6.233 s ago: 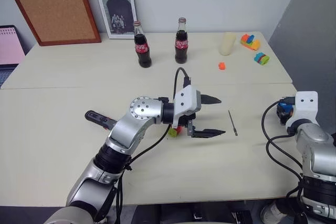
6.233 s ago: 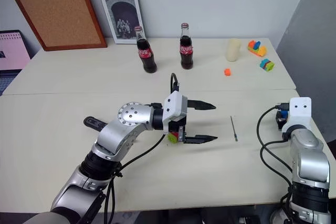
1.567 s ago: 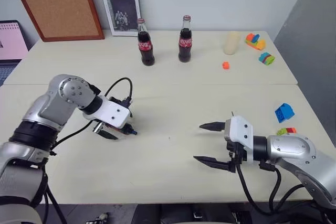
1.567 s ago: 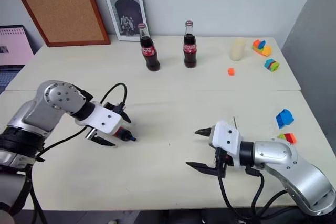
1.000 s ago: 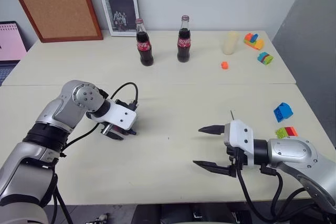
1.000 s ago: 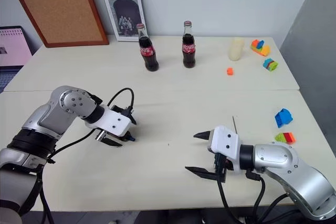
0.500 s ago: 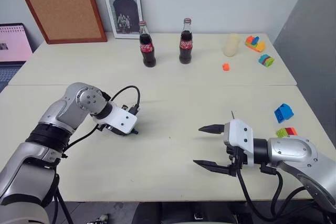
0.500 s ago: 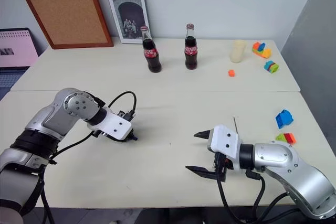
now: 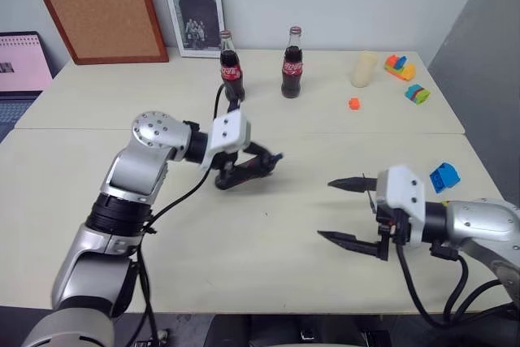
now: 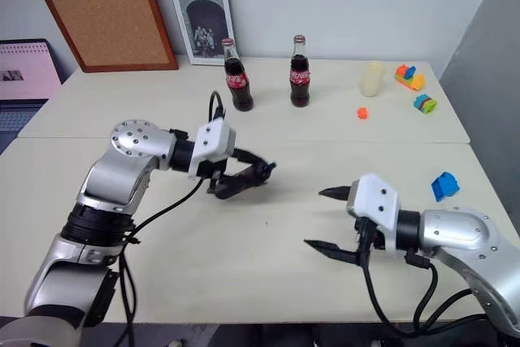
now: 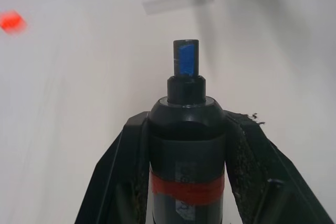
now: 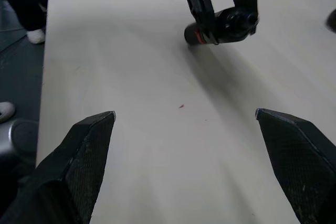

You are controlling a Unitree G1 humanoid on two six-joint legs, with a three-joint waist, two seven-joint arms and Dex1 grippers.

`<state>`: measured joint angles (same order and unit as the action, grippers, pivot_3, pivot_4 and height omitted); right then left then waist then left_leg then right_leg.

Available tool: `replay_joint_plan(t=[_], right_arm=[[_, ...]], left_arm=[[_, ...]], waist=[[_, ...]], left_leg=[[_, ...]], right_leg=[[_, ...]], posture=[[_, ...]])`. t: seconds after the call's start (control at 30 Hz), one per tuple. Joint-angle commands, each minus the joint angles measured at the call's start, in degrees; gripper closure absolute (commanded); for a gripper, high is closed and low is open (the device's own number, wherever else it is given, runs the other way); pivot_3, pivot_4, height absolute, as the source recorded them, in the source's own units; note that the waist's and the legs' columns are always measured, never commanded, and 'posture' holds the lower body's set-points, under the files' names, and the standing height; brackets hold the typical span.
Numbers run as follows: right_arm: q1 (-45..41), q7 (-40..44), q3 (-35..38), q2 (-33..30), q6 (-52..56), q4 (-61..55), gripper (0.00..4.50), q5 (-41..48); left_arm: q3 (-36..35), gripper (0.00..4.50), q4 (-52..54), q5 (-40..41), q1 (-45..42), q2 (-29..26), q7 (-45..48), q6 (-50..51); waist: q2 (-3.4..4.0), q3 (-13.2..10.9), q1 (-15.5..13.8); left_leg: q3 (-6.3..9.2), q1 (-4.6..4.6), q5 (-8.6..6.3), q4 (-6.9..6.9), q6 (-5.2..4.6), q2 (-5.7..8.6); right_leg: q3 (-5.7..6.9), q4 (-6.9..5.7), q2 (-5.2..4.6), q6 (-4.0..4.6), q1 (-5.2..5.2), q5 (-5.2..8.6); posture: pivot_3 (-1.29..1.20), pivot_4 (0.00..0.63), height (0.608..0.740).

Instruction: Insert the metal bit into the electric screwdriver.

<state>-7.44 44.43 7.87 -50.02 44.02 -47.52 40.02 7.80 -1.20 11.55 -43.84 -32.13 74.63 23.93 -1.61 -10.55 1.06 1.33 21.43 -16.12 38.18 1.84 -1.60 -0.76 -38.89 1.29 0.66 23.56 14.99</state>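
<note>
left gripper [image 9: 258, 163] clamped shut on the electric screwdriver [image 11: 186, 129], fingers pinching the black barrel either side around the red band, blue tip sticking out past the fingertips; tool looks held up off the table [image 9: 268, 266], not resting on it; long axis runs along the gripper's own fingers, tip end pointing right across the table and a little far, back end hidden toward the wrist; outward from there: bare tabletop, then the right gripper [image 9: 325, 209] well apart to the right and a bit nearer, fingers [image 12: 89, 150] spread wide with nothing between them, pointing left toward the screwdriver, which sits far ahead of them in the right wrist view, seen nearly tip-on; so the socket end faces roughly at the right arm, good line-up for a bit fed in from the right; metal bit: lies on the table, not in either gripper as far as I can see, partly visible in the left eye view at the base of the right gripper's upper finger, just in front of its white body; judgement: screwdriver is in hand, bit not picked up, right arm is the free one and the nearer to the right side of the table, so it should fetch the bit and bring it along the tool's axis; risk is a thin rod slipping or going in off-axis
</note>
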Motion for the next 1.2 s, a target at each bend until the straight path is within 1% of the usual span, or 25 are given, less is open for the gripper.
replay_joint_plan(t=[0.03, 0.1, 0.13, 0.2, 0.3, 0.4, 0.47, 0.53, 0.63, 0.77, 1.2], right_arm=[[-2.5, -2.3, 6.1, 0.1, 1.4, -0.4, 0.0, 5.8], [-3.6, -3.2, 7.4, -0.1, 1.9, 0.2, 0.0, 7.4], [-4.8, -3.9, 7.8, -0.1, 2.2, 0.6, 0.0, 8.1], [-6.1, -4.8, 8.2, -0.1, 2.4, 1.4, 0.0, 9.1], [-8.5, -6.5, 7.0, 0.7, 2.5, 2.4, 0.0, 9.8], [-10.7, -7.6, 4.6, 1.4, 2.7, 2.6, 0.0, 9.6], [-11.1, -7.6, 4.0, 1.2, 2.6, 2.8, 0.0, 9.3], [-11.5, -7.3, 3.2, 0.8, 2.4, 3.0, 0.0, 9.1], [-12.0, -7.0, 2.4, 0.4, 2.3, 3.0, 0.0, 9.1], [-12.4, -6.9, 1.7, 0.2, 2.7, 2.7, 0.0, 9.5], [-15.3, -7.3, 1.8, 0.3, 4.0, 3.8, 0.0, 12.7]], left_arm=[[-5.3, 2.87, 3.7, 4.1, -0.6, 5.0, -10.4, 3.4], [-5.7, 2.87, 4.1, 3.9, 0.7, 7.1, -14.1, 1.7], [-6.8, 2.87, 4.3, 4.3, 2.0, 9.5, -17.6, 1.2], [-7.8, 2.87, 4.5, 4.8, 3.6, 12.5, -22.0, 0.1], [-6.2, 2.87, 4.5, 1.6, 7.3, 16.2, -27.6, -6.8], [-4.5, 2.87, 4.3, -0.1, 10.0, 21.6, -34.0, -10.8], [-3.9, 2.87, 3.9, -1.2, 10.2, 23.5, -36.7, -12.4], [-3.5, 2.87, 3.6, -1.5, 11.0, 25.0, -38.9, -11.8], [-2.0, 2.87, 3.7, -2.5, 13.2, 25.1, -40.1, -12.8], [-1.2, 2.87, 4.5, -2.5, 16.0, 23.4, -39.6, -12.7], [-5.4, 2.87, 8.6, -0.8, 20.9, 18.7, -43.2, -11.4]], waist=[[-0.01, 0.0, 0.4], [0.0, 0.0, 0.7], [0.0, 0.0, 0.7], [0.0, 0.0, 0.7], [0.0, 0.0, 0.6], [0.0, 0.0, 0.5], [-0.01, 0.0, 0.2], [-0.01, 0.0, -0.1], [-0.01, 0.0, -0.1], [-0.01, 0.0, -0.1], [-0.01, 0.0, 0.6]], left_leg=[[-0.01, 0.02, 0.0, -0.01, 0.0, 0.0], [0.01, 0.0, 0.0, -0.06, 0.0, 0.01], [0.01, -0.04, 0.0, -0.07, 0.01, 0.01], [0.0, -0.19, 0.0, -0.12, 0.01, -0.02], [-0.01, -0.32, 0.01, -0.14, 0.01, -0.03], [-0.01, -0.32, 0.01, -0.14, 0.01, -0.03], [-0.02, -0.29, 0.01, -0.13, 0.01, -0.03], [-0.05, -0.2, 0.01, -0.1, 0.01, 0.02], [-0.06, -0.2, 0.01, -0.1, 0.01, 0.03], [-0.05, -0.23, 0.0, -0.12, 0.01, 0.02], [-0.06, -0.49, 0.0, -0.2, 0.01, 0.0]], right_leg=[[-0.04, -0.02, -0.01, 0.0, -0.01, 0.0], [-0.08, -0.07, -0.09, 0.0, -0.02, 0.0], [-0.07, -0.1, -0.07, 0.01, -0.02, 0.0], [-0.06, -0.12, 0.0, 0.02, -0.05, -0.01], [-0.07, -0.13, 0.01, 0.03, -0.05, -0.01], [-0.14, -0.1, -0.02, 0.03, -0.05, -0.01], [-0.16, -0.08, -0.14, 0.03, -0.06, -0.01], [-0.12, -0.04, -0.2, 0.01, -0.06, -0.02], [-0.2, -0.01, -0.3, -0.02, -0.06, -0.03], [-0.18, -0.02, -0.3, -0.02, -0.06, -0.03], [-0.16, -0.05, -0.21, -0.02, -0.25, -0.03]], posture=[[0.0, 0.15, 0.74], [0.0, 0.15, 0.74], [0.0, 0.15, 0.74], [0.0, 0.15, 0.74], [0.0, 0.15, 0.74], [0.0, 0.15, 0.74], [0.0, 0.15, 0.74], [0.0, 0.15, 0.74], [0.0, 0.15, 0.74], [0.0, 0.15, 0.74], [0.0, 0.15, 0.74]])
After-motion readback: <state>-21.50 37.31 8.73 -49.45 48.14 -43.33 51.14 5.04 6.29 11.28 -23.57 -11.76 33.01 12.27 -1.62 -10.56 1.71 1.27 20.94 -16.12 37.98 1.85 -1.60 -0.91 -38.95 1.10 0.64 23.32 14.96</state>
